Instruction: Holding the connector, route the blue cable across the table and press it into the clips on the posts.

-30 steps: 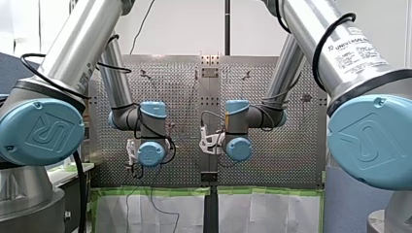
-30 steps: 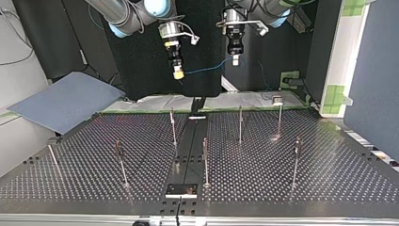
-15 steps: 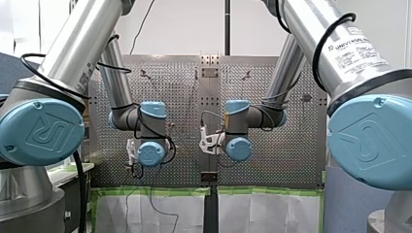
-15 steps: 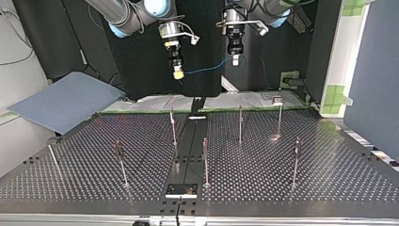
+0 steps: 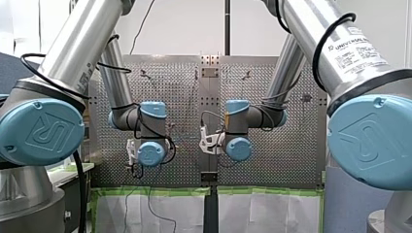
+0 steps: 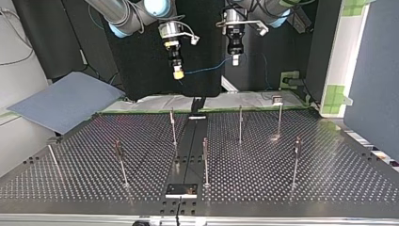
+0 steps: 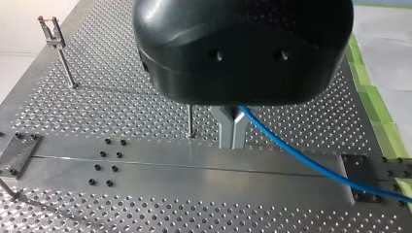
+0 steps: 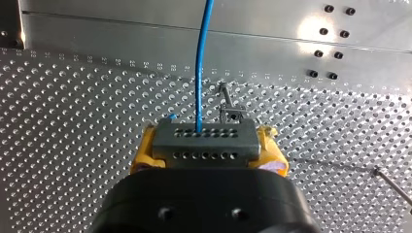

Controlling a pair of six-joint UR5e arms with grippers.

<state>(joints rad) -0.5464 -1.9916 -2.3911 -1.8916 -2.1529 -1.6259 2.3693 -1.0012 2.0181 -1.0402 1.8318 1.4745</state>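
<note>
High above the table point(image 6: 306, 188), my right gripper point(image 8: 209, 156) squeezes the grey connector point(image 8: 204, 141). My left gripper point(image 7: 231, 140) is pinched shut on the blue cable point(image 7: 301, 160) (it looks light and bendy); hold the hard connector.

Bright even light; white glare patch on table point(image 8: 311, 26); black backdrop point(image 6: 141, 70) dim in top view.

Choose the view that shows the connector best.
Right wrist view: the connector sits close between the right gripper's yellow pads, cable entering it. Top view: too small to tell; others miss it.
</note>
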